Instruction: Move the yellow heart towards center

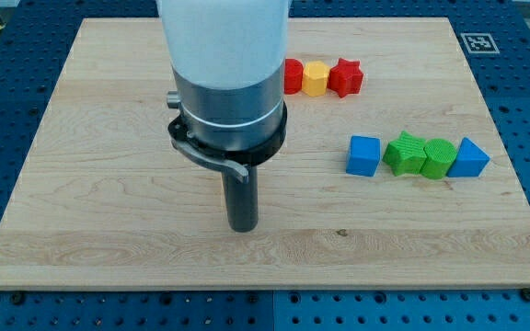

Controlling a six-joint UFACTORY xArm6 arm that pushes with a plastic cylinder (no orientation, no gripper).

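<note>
On the view's left the wooden counter [90, 138] carries no blocks. Next comes the arm's wide body, and below it my tip [242, 226] rests on the wood, well below the board's middle. There is no gripper here, only the rod, so nothing is held and nothing can open or close. The yellow heart cannot be seen: I judge it sits hidden behind the rod or the arm's body, but I cannot tell on which side of my tip, or whether they touch. That one relation decides the coming push, since my tip must be on the heart's far side from the centre.

Further right, near the view's top, 3 blocks stand in a touching row: a red block [293, 75] partly hidden by the arm, a yellow block [316, 79] and a red star [345, 77]. Lower and further right sit 4 in a line: a blue cube [364, 155], a green block [406, 153], a second green block [438, 158] and a blue triangle [468, 158].
</note>
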